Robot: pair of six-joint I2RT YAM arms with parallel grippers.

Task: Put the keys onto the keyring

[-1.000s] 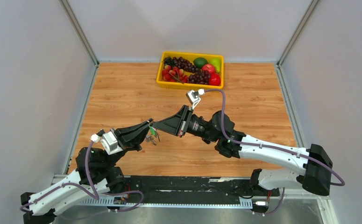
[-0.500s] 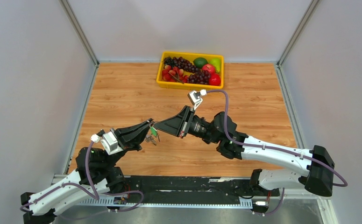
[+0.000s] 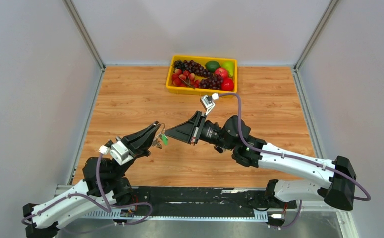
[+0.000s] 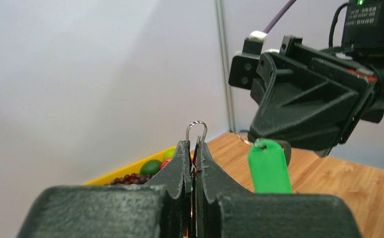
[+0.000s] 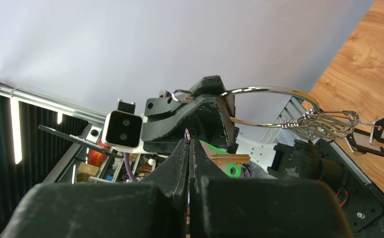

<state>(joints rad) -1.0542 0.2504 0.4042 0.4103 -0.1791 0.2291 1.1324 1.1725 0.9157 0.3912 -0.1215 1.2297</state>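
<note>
Above the table's middle, my left gripper point(image 3: 156, 128) and right gripper point(image 3: 167, 133) meet tip to tip. The left gripper point(image 4: 195, 145) is shut on a thin wire loop point(image 4: 196, 128) that sticks out past its fingertips. In the right wrist view the large silver keyring point(image 5: 269, 88) runs from that gripper to a bunch of wire clips point(image 5: 328, 125) and a black-headed key point(image 5: 364, 147). The right gripper point(image 5: 188, 144) is shut on a tiny ring. The green-headed key point(image 4: 269, 166) hangs from it, just below both tips point(image 3: 164, 140).
A yellow tray point(image 3: 202, 91) of grapes, apples and other fruit stands at the back middle of the wooden table point(image 3: 130, 99). Grey walls close the table on the left, right and back.
My left gripper has swung its tip a little toward the back. The hanging keys stayed at about the same height. The right arm shifted slightly, with its tip still at the left one.
</note>
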